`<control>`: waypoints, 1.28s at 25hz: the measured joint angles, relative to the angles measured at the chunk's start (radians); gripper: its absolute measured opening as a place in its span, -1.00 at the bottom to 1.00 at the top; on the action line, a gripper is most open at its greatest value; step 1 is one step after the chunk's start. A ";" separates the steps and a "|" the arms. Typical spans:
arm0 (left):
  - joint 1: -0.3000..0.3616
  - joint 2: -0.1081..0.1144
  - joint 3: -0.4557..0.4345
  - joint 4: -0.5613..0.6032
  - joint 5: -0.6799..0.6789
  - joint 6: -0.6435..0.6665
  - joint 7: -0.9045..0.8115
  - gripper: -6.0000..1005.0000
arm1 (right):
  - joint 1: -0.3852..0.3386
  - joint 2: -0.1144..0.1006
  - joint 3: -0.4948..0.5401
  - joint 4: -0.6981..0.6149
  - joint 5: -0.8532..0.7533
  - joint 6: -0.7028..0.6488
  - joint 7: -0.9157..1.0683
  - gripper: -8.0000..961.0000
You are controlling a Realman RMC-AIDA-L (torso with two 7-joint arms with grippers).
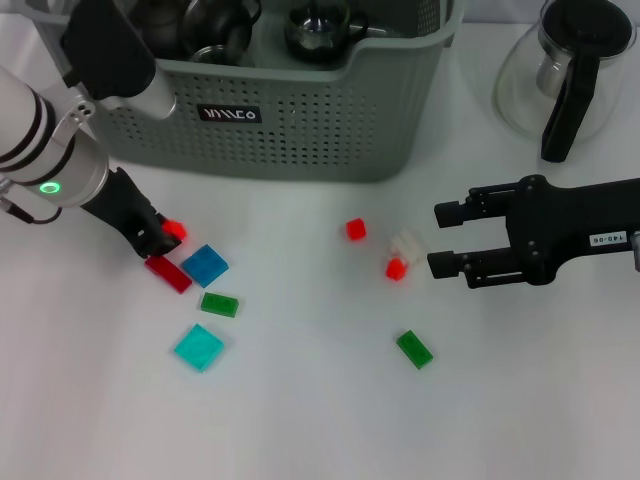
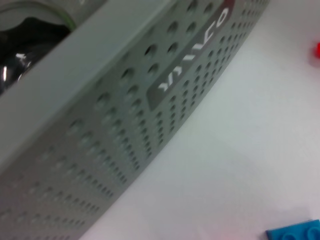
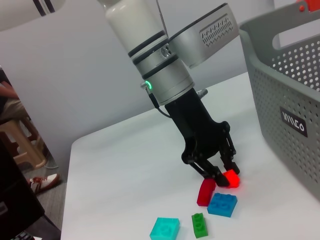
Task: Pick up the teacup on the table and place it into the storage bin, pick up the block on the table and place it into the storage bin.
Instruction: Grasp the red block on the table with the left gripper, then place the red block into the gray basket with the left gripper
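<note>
The grey-green storage bin (image 1: 300, 130) (image 2: 125, 125) (image 3: 285, 90) stands at the back of the table, with dark glassware (image 1: 215, 30) inside. No teacup shows on the table itself. Down on the table in front of the bin's left end, my left gripper (image 1: 160, 240) (image 3: 225, 172) is closing on a small red block (image 1: 176, 230) (image 3: 231, 178) that rests on the surface. At the right, my right gripper (image 1: 434, 238) hovers open, its fingertips just beside a white block (image 1: 407, 242) and a red one (image 1: 396, 268).
A glass teapot (image 1: 570, 70) with a black handle stands at the back right. Loose blocks lie near the left gripper: red (image 1: 167, 272), blue (image 1: 204, 265) (image 2: 295, 232), green (image 1: 219, 304), cyan (image 1: 199, 347). Another red (image 1: 355, 229) and green (image 1: 414, 349) lie mid-table.
</note>
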State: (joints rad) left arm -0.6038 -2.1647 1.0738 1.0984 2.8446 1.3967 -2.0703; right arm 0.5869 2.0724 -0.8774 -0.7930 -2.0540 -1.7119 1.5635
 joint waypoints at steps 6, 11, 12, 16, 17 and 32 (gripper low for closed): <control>-0.003 -0.001 -0.002 0.000 0.005 0.007 -0.017 -0.48 | 0.002 0.000 0.000 0.000 0.000 -0.003 -0.002 0.49; -0.036 0.009 -0.090 0.005 -0.022 0.096 -0.041 -0.61 | 0.002 0.000 0.000 0.000 0.000 -0.006 -0.003 0.49; -0.049 0.014 -0.131 0.005 -0.029 0.135 -0.043 -0.60 | 0.002 0.000 0.000 0.000 0.000 -0.007 -0.002 0.49; -0.089 0.046 -0.323 -0.004 -0.088 0.294 -0.045 -0.58 | 0.002 -0.001 0.000 0.000 0.000 -0.010 -0.001 0.49; -0.093 0.064 -0.392 -0.021 -0.143 0.361 -0.041 -0.58 | 0.001 -0.001 0.000 0.000 0.000 -0.010 -0.001 0.49; -0.098 0.256 -0.790 -0.558 -1.030 0.513 -0.077 -0.49 | 0.002 0.004 0.000 0.000 0.000 -0.009 -0.005 0.49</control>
State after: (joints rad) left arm -0.7022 -1.9090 0.2836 0.5399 1.8147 1.9100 -2.1470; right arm 0.5887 2.0760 -0.8774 -0.7931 -2.0540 -1.7211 1.5584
